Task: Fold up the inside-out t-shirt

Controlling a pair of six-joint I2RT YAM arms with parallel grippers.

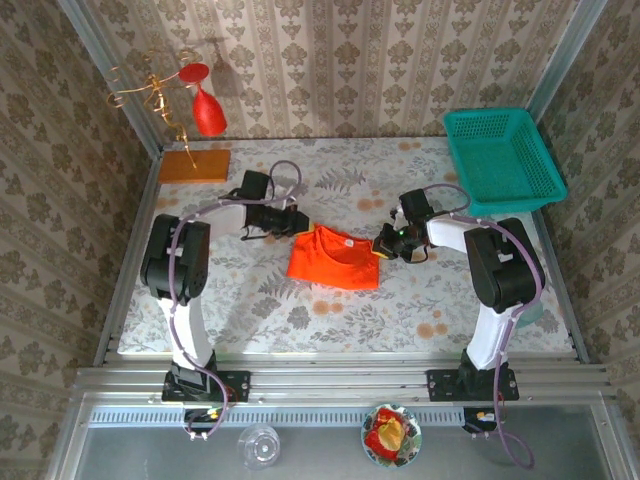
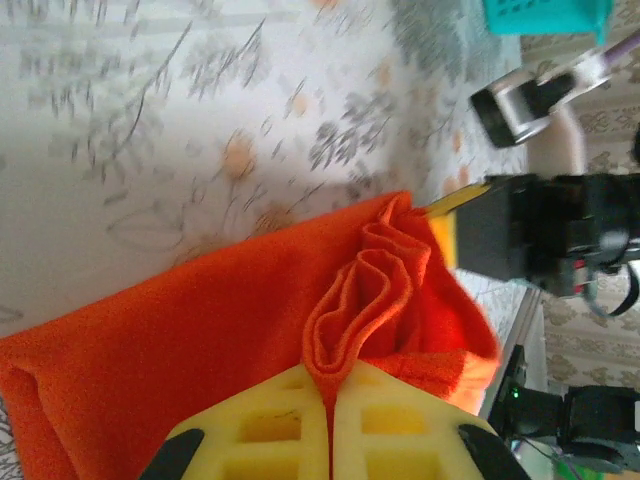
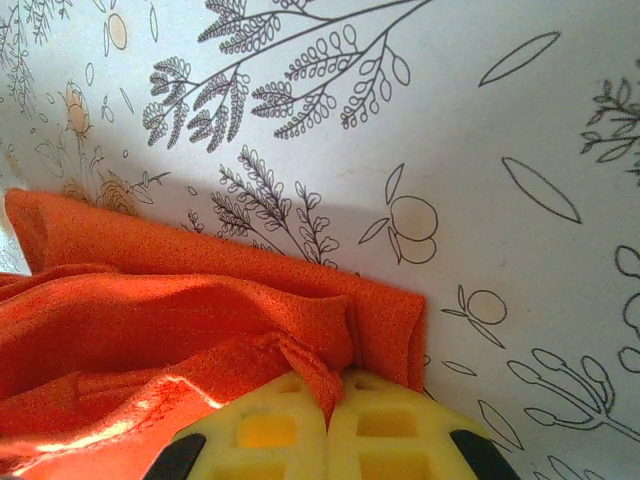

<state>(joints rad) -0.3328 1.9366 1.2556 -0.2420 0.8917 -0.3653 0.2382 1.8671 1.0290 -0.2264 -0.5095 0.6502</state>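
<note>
Where the overhead view centres on the white table [image 1: 450, 300] with its leaf-and-fruit print, a plain, bright orange-red, short-sleeved cloth t-shirt [image 1: 335, 258] lies at mid-frame, crumpled into a rough trapezoid between the two arms. The left pincer [image 1: 302, 228] meets the cloth's upper-left corner, and the right pincer [image 1: 381, 243] meets its upper-right corner.

In the left wrist view, the yellow, ribbed plastic fingers [image 2: 280, 420] of the left pincer [image 2: 330, 385] are closed on a bunched, wavy fold of the soft t-shirt [image 2: 180, 340], which spreads across the lower half of the frame. In the right wrist view, the right pincer [image 3: 328, 400] is likewise clamped on a pinched edge of the finely grained t-shirt [image 3: 150, 320] at lower left.

In the overhead view, a teal perforated plastic basket [image 1: 500, 155] sits at upper right. A flat orange-brown rectangular board [image 1: 193, 165] sits at upper left.
</note>
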